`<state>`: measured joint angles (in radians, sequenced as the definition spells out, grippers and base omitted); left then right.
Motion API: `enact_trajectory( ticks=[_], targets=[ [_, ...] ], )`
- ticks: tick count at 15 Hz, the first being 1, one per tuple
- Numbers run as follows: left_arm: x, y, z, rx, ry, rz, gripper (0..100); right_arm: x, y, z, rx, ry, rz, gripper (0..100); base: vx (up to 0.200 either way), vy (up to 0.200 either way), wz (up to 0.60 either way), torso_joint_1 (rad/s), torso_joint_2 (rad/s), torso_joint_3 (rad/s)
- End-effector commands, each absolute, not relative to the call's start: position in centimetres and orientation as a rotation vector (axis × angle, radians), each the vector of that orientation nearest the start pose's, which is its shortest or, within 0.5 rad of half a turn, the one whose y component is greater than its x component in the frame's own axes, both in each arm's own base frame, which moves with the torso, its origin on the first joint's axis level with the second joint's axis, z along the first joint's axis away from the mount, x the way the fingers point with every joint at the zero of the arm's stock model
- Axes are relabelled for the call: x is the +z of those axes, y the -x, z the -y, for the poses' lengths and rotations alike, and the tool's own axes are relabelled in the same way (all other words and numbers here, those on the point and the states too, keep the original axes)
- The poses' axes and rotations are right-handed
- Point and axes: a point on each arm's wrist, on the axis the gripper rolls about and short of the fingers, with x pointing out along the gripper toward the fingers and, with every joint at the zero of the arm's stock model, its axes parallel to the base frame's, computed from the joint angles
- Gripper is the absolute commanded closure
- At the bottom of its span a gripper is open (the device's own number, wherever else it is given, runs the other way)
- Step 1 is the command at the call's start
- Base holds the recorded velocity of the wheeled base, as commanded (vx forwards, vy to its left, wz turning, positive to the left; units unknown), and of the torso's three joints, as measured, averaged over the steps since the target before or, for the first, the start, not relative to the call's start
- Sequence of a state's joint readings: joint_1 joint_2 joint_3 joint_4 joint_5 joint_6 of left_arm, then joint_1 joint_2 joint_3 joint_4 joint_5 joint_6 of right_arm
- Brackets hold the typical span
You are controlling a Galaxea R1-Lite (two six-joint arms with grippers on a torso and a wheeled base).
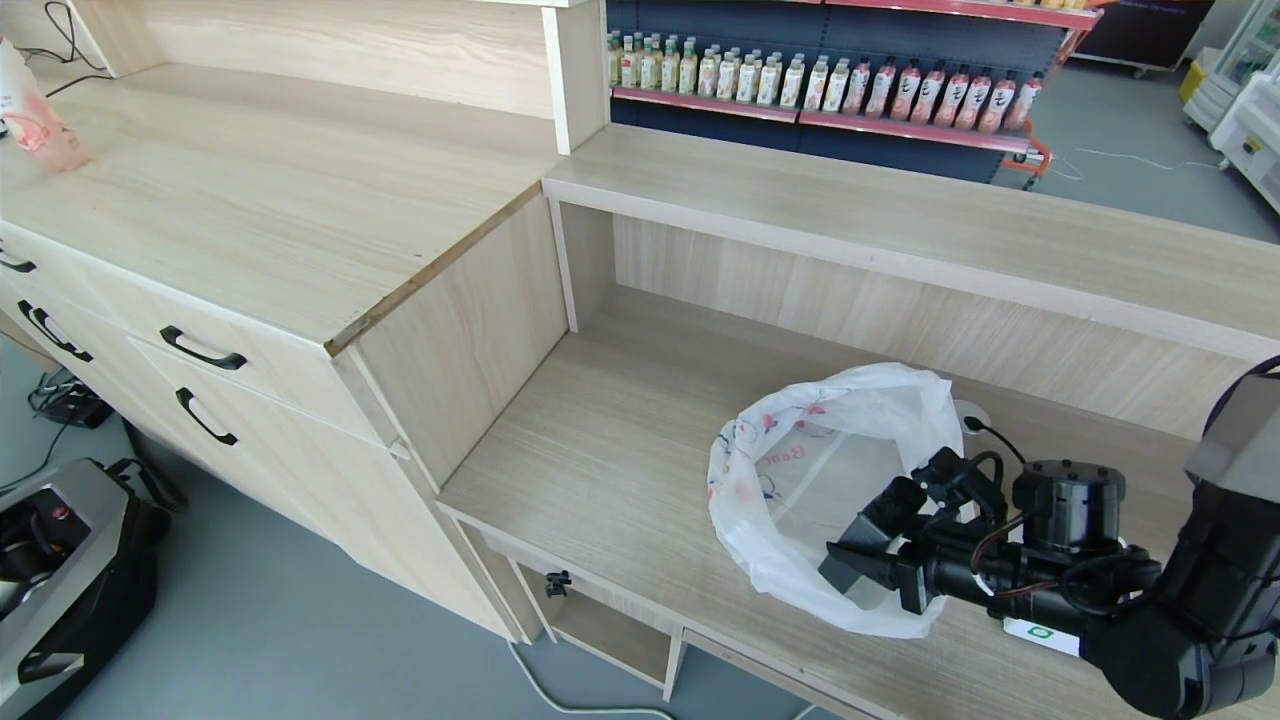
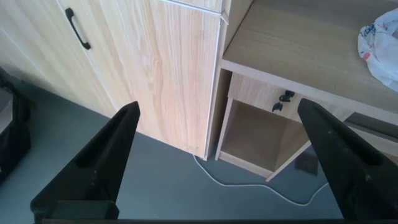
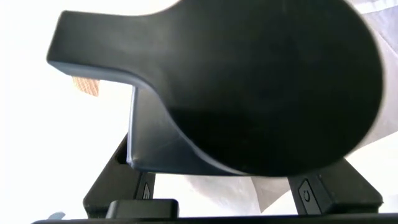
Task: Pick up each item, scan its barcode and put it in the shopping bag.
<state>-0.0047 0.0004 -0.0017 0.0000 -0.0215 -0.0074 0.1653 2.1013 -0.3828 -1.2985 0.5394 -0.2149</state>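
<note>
Shopping bag: the white plastic shopping bag (image 1: 770,470) with pink print stands on the lower bench (image 1: 620,440), near its front edge and toward the right end. Its mouth is open and faces the right arm.
Right end effector: the right end effector (image 1: 865,555) sits at the bag's mouth, just above the front edge of the lower bench. It is pinched on a black item (image 3: 249,81) with a rounded head, and white bag plastic lies close behind it.
Left end effector: the left end effector (image 2: 219,104) hangs over the grey floor in front of the bench. Its fingers (image 2: 93,168) are spread wide with nothing between them.
Packet: a pink-and-white packet (image 1: 35,120) lies at the far left edge of the upper bench (image 1: 250,200), well apart from the bag.
Drawers: the drawers under the upper bench's front edge are shut, each with a black handle (image 1: 203,348).
Card: a white card with a green mark (image 1: 1040,635) lies on the lower bench under the right arm.
Background: a shelf of bottles (image 1: 820,85) runs behind the bench.
Floor: a pale cable (image 2: 249,180) trails below the lower bench.
</note>
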Motion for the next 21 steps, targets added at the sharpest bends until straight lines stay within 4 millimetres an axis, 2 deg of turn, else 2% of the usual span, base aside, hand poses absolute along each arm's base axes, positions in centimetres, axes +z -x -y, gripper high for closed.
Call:
enact_trajectory(
  ticks=[1, 11, 12, 17, 21],
  targets=[
    [7.6, 2.3, 0.0, -0.028, 0.008, 0.001, 0, 3.0, -28.6, -6.0, 0.738, 0.126, -0.358, 100, 0.000, 0.000, 0.00, 0.000, 0.00, 0.000],
    [7.6, 2.3, 0.0, -0.026, 0.008, 0.001, 0, 2.6, -28.4, -6.2, 0.748, 0.124, -0.380, 100, 0.000, 0.000, 0.00, 0.000, 0.00, 0.000],
    [7.6, 2.3, 0.0, -0.028, 0.008, 0.001, 0, 2.6, -28.5, -6.1, 0.746, 0.124, -0.380, 0, 0.000, 0.000, 0.00, 0.000, 0.00, 0.000],
    [7.6, 2.3, 0.0, -0.028, 0.008, 0.001, 0, 3.4, -28.0, -6.1, 0.749, 0.122, -0.382, 0, 0.000, 0.000, 0.00, 0.000, 0.00, 0.000],
    [7.6, 2.3, 0.0, -0.026, 0.008, 0.001, 0, 5.8, -27.7, -6.1, 0.750, 0.122, -0.330, 0, 0.000, 0.000, 0.00, 0.000, 0.00, 0.000]
  ],
)
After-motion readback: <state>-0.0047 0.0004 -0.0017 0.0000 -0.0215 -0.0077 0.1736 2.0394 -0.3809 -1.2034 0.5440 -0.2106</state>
